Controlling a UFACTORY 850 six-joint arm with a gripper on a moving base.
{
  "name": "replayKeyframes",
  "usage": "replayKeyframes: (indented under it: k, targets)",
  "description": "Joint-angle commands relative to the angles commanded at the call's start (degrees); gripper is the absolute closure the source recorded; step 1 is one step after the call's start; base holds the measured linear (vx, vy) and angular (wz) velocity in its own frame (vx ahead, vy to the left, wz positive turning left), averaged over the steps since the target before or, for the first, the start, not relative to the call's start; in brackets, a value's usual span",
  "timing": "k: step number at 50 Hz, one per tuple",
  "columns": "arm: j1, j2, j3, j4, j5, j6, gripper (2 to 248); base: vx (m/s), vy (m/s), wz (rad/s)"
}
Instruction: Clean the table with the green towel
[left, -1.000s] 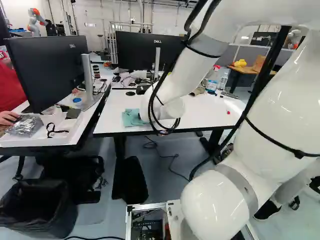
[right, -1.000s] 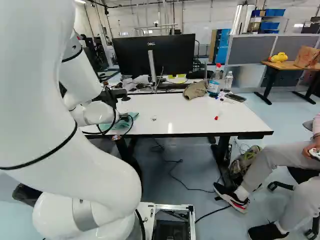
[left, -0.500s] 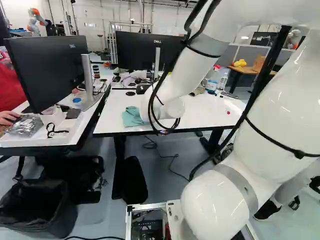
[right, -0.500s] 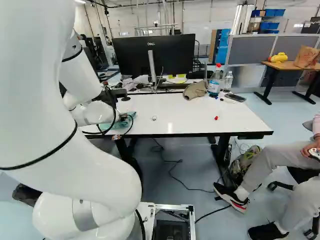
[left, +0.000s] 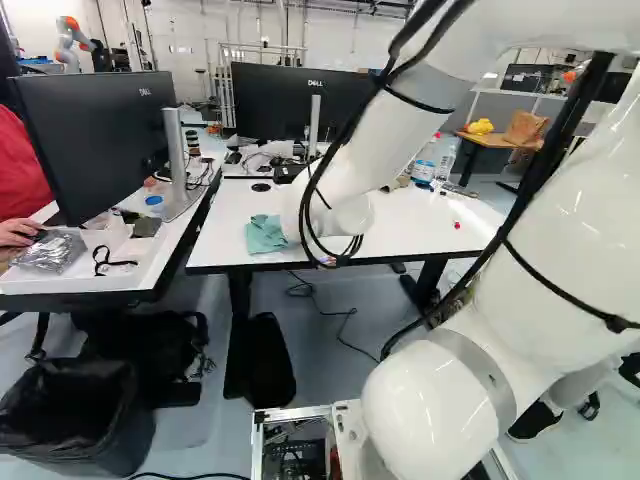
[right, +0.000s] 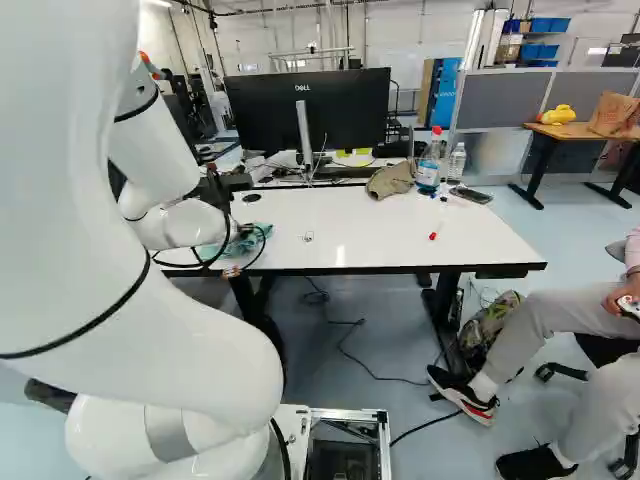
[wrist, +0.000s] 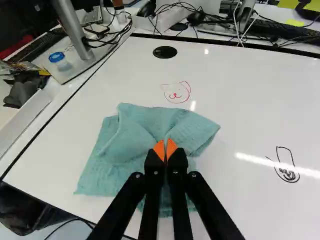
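Plainly, the black two-fingered gripper (right: 247, 234) has its orange pads (wrist: 172, 147) clamped on a pinched fold of the rumpled teal-green cloth towel (wrist: 131, 136), which lies on the glossy white tabletop (wrist: 240, 105) near a red-drawn animal face (wrist: 176, 93).

Looks to me like a robotics lab that doubles as an office: a big white arm (right: 190, 330) looms by the table (right: 390, 235), and there's another robot (left: 68, 38) toward the back. The rest is desk stuff, black monitors (left: 90, 150), a keyboard (wrist: 280, 31), loose cables (wrist: 117, 37) everywhere, grey partitions (right: 500, 100) splitting up the room, blue bins (right: 550, 25) on shelving, and a plain white wall (left: 180, 60) with pipework at the far end
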Motion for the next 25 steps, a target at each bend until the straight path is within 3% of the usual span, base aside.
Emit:
replayKeyframes:
  k: [12, 25]
  targets:
    - [-0.2, 2.1, 0.1, 0.0, 0.0, 0.0, 225, 0.000, 0.000, 0.000]
    - [-1.9, 1.5, -2.4, 0.0, 0.0, 0.0, 225, 0.000, 0.000, 0.000]
